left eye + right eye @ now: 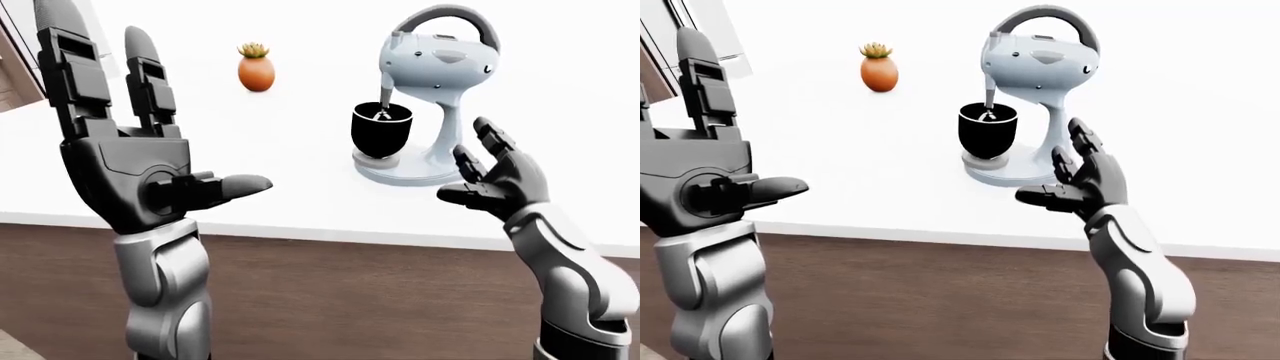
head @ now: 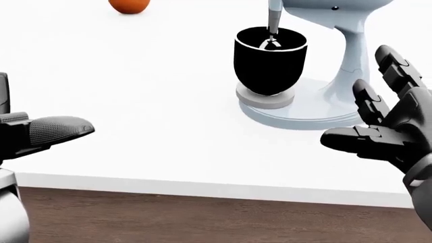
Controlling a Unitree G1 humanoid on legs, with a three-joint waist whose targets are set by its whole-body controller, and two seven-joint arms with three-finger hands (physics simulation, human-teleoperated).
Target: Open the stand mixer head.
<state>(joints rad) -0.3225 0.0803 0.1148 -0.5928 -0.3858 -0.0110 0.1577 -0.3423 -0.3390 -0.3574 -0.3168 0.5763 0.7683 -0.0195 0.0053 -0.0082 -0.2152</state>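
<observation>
On the white counter, the stand mixer is standing with its head lowered over the black bowl. The right hand is hovering just beside its base, fingers spread, touching nothing. The left hand is raised, splayed, holding nothing.

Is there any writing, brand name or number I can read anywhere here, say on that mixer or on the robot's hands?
None can be read.
Stand mixer: plain pale body with small dark dots, no lettering.
Black bowl: unmarked.
Orange pot: unmarked.
Left hand and right hand: no labels.
</observation>
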